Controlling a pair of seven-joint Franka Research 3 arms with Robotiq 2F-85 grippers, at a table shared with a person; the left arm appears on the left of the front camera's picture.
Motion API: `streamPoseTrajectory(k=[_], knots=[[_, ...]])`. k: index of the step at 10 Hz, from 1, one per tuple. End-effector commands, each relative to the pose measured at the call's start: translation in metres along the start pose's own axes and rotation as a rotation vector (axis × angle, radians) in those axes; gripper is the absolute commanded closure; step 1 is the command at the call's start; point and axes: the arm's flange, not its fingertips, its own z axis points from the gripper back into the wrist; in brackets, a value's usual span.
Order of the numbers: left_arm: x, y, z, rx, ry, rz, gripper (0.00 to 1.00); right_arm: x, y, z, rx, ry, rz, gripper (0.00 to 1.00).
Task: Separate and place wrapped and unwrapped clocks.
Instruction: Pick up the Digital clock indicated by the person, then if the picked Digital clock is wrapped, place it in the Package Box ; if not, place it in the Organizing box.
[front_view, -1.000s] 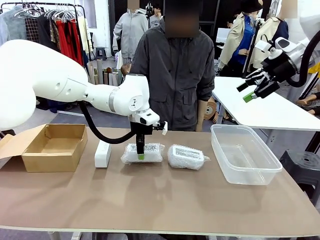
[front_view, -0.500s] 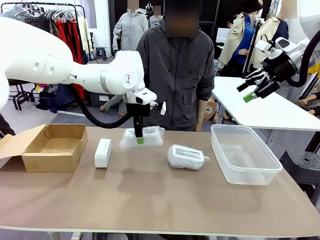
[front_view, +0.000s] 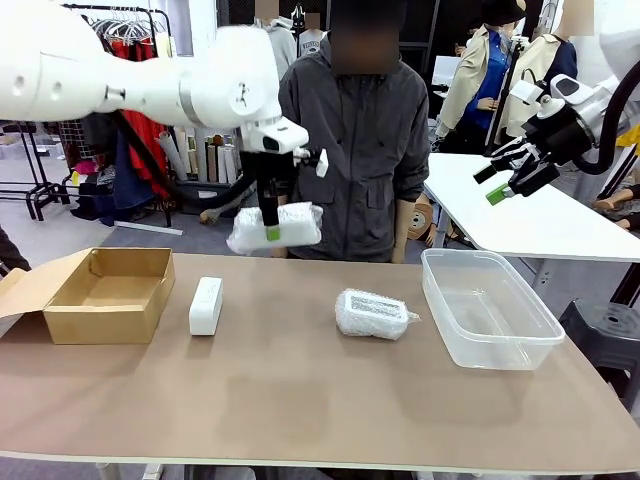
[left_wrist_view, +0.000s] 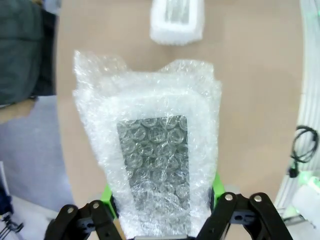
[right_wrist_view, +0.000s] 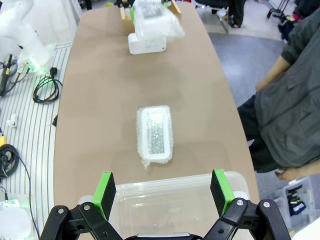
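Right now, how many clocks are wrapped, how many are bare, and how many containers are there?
Wrapped clocks: 2, the held clock in the left hand and the tabletop clock
Bare clock: 1
Containers: 2, the cardboard box and the clear tub
Total: 5

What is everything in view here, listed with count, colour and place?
table: one, brown.
cardboard box: one, brown, open, table's left end.
plastic tub: one, clear, table's right end.
held wrapped clock: one, clear bubble wrap, grey face, in the air above the table.
second wrapped clock: one, same wrap, mid-table.
unwrapped clock: one, white, beside the cardboard box.
person: one, grey jacket, far side.
left gripper: jaws shut on the held wrapped clock.
right gripper: jaws open, raised at right.
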Motion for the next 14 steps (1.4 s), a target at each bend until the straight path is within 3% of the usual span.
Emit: streamPoseTrajectory(k=[1, 6, 7, 14], knots=[[0.006, 0.006, 0.040, 0.041, 0.044, 0.006, 1.00, 0.001, 0.000, 0.000, 0.000, -0.001, 0.004, 0.00], [0.026, 0.003, 0.118, 0.166, -0.018, -0.071, 1.00, 0.001, 0.000, 0.000, 0.000, -0.001, 0.004, 0.00], [0.017, -0.004, 0.100, 0.132, 0.009, -0.043, 1.00, 0.001, 0.000, 0.000, 0.000, -0.001, 0.004, 0.00], [0.017, -0.004, 0.100, 0.132, 0.009, -0.043, 1.00, 0.001, 0.000, 0.000, 0.000, -0.001, 0.004, 0.00]])
